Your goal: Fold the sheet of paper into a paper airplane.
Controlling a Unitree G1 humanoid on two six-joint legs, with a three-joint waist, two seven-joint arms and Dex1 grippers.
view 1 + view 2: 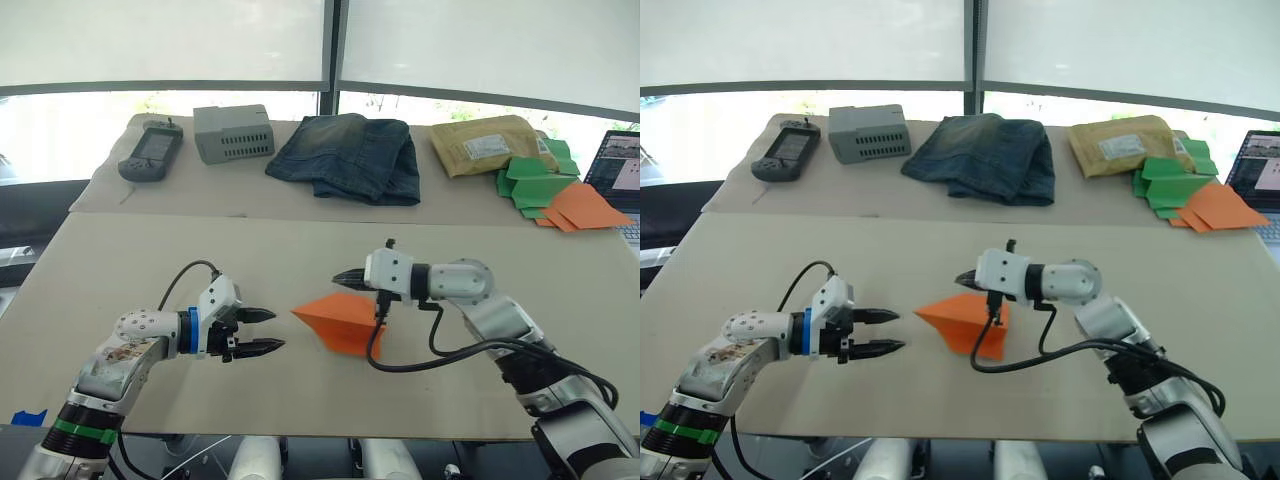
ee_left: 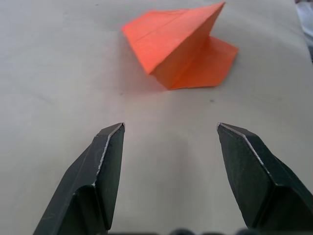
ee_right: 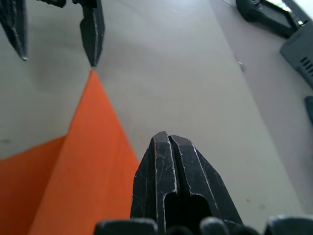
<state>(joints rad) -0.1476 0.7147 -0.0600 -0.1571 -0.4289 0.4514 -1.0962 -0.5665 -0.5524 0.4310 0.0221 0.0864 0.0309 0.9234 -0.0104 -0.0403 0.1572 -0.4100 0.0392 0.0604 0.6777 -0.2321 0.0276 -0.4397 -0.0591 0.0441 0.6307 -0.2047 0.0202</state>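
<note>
No writing is legible on anything here; my left gripper (image 1: 262,331) hovers with fingers spread, tips facing the paper airplane (image 1: 341,320) on the table (image 1: 150,250), while my right gripper (image 1: 347,275), fingers pressed together, hangs just above its 12 o'clock edge

Bright orange paper airplane (image 1: 340,320), centre frame. Green paper shapes (image 1: 533,180) and paler orange pieces (image 1: 585,207), upper right. Dark blue jeans (image 1: 352,157), grey box (image 1: 233,132), tan envelope (image 1: 490,143). Beige table (image 1: 150,250).

White-grey arms, black jaws, black cables
</note>
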